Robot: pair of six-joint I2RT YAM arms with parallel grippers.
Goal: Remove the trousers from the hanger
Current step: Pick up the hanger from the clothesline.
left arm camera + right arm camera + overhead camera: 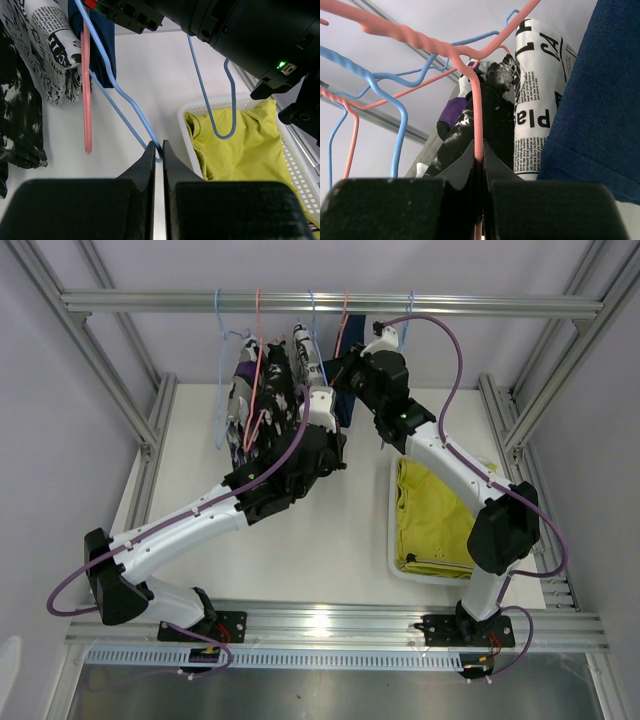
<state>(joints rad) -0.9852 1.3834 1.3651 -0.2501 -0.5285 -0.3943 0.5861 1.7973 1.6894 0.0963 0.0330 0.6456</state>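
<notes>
Work seems centred on the navy trousers (pixel 600 100) hanging over the far edge of the table (pixel 340 540): left hand (pixel 157 152) clamps a blue hanger (pixel 131 107), right hand (pixel 479 157) a pink hanger (pixel 478 115). Next, the cloth must slide free.

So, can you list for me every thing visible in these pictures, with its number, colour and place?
rail: one, silver, across the top
blue hanger: three, blue, hooked on the rail
pink hanger: two, pink, on the rail between the blue ones
patterned trousers: three as far as shows, black-white-purple, hanging left of centre
navy trousers: one, navy, hanging right of the patterned ones
yellow-green trousers: one, yellow-green, lying in the basket
basket: one, white, on the table at the right
table: one, white, under the rail
left gripper: one, black, shut on a blue hanger
right gripper: one, black, shut on a pink hanger
</notes>
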